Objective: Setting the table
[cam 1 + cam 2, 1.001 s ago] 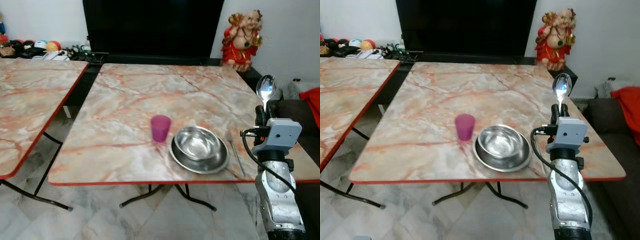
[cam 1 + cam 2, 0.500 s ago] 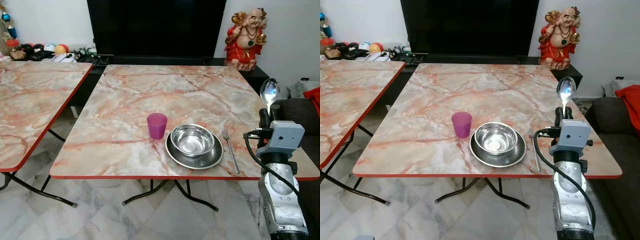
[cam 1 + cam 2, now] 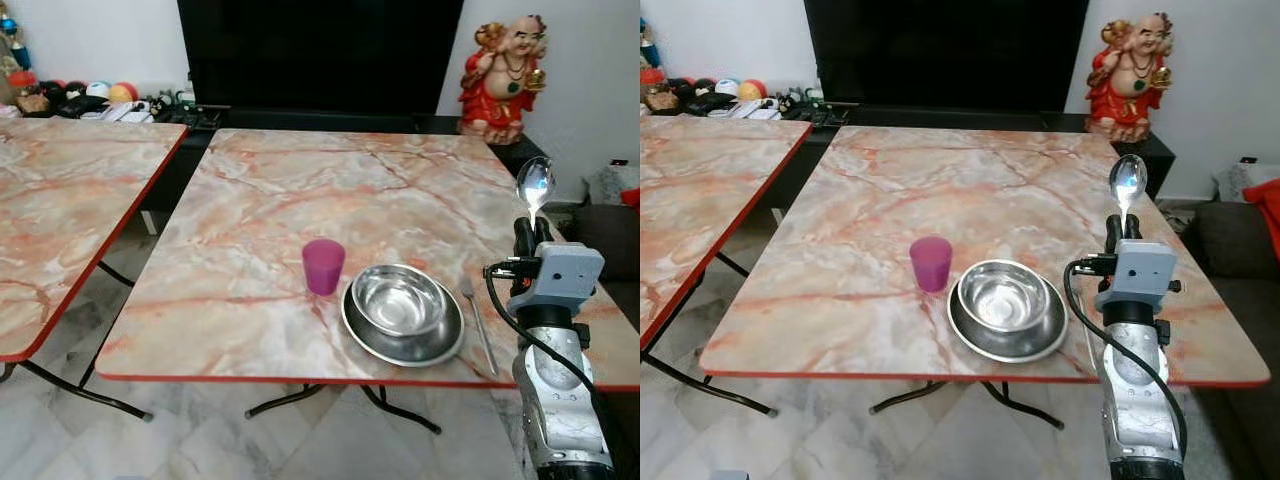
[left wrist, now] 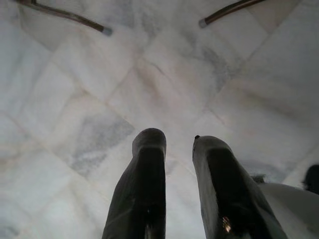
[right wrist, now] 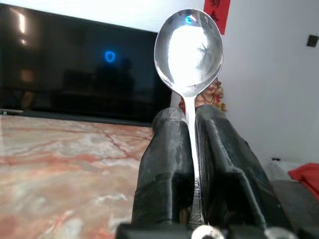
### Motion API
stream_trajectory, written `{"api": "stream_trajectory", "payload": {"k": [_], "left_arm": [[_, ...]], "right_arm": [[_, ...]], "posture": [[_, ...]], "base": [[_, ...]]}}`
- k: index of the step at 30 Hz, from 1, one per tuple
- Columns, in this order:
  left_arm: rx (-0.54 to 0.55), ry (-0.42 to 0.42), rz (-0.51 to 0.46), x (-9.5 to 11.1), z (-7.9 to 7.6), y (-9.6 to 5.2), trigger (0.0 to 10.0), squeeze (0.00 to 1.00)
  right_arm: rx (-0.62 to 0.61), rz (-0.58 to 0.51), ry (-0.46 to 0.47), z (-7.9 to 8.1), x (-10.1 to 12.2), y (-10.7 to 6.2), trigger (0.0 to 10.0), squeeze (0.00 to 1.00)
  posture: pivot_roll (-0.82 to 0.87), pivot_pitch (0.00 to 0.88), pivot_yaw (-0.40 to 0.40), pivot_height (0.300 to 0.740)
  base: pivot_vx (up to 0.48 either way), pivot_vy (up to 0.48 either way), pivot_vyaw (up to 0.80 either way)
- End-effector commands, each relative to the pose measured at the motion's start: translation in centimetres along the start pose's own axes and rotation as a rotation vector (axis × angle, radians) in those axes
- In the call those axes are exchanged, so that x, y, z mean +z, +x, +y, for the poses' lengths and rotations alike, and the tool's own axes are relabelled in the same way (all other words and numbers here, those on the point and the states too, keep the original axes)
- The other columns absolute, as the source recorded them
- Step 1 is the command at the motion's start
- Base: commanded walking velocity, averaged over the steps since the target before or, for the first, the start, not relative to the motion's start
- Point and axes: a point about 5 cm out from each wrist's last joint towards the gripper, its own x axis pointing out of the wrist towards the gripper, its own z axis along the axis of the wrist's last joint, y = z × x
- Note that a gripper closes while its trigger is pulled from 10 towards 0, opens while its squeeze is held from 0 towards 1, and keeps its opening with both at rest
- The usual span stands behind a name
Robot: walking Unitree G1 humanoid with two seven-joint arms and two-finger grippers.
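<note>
Steel spoon (image 5: 189, 55): upright, clamped in right tool (image 5: 192, 129), handle hidden between fingers, beside table's (image 3: 300, 200) right edge.
Fork (image 3: 479, 325): near front-right corner, beside bowl (image 3: 400, 300).
Left tool (image 4: 172, 144): narrowly parted, above floor.

Home living room, large dark television (image 3: 320, 50), red laughing-Buddha statue (image 3: 503, 70), marble-pattern folding tables (image 3: 300, 200), sofa edge (image 3: 1240, 250)

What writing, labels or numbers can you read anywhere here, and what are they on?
Red hanging on the wall, above the red statue: dark characters, cut off by the picture's edge, not readable.
Spoon in the right claw, purple cup, bowl, plate, fork: no writing visible.
</note>
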Motion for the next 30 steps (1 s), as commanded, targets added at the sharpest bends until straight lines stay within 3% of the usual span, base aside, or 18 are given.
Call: {"api": "stream_trajectory", "payload": {"k": [1,8,17,24,26,30], "left_arm": [[-0.007,-0.019,0.006,0.0,-0.3,0.1,10.0,0.00],[-0.005,-0.018,0.002,0.0,-0.3,0.1,10.0,0.00],[-0.002,-0.011,0.004,0.0,-0.2,0.1,10.0,0.00],[-0.004,-0.011,0.006,0.0,-0.2,0.1,10.0,0.00],[-0.008,-0.010,0.007,0.0,-0.2,0.1,10.0,0.00],[-0.013,-0.010,0.008,0.0,-0.2,0.1,10.0,0.00]], "right_arm": [[-0.027,0.007,-0.013,-0.8,-0.1,0.1,10.0,0.00],[-0.027,0.008,-0.010,-0.8,-0.1,0.1,10.0,0.00],[-0.041,0.052,-0.040,-1.0,-0.7,-0.2,10.0,0.00],[-0.089,0.316,-0.160,-2.5,-4.1,-1.0,10.0,0.00],[-0.045,0.416,-0.190,-2.7,-5.5,-1.8,10.0,0.00],[0.037,0.497,-0.211,-2.7,-6.8,-2.7,10.0,0.00]], "posture": [[0.00,0.020,-0.002,0.740],[0.00,0.021,0.000,0.740],[0.00,0.024,0.000,0.740],[0.00,0.024,0.004,0.740],[0.00,0.024,0.007,0.740],[0.00,0.026,0.010,0.740]], "base": [[0.292,0.000,0.00],[0.275,0.000,0.00],[0.000,0.000,0.00],[0.000,0.000,0.00],[0.000,0.000,0.00],[0.000,0.000,0.00]]}}
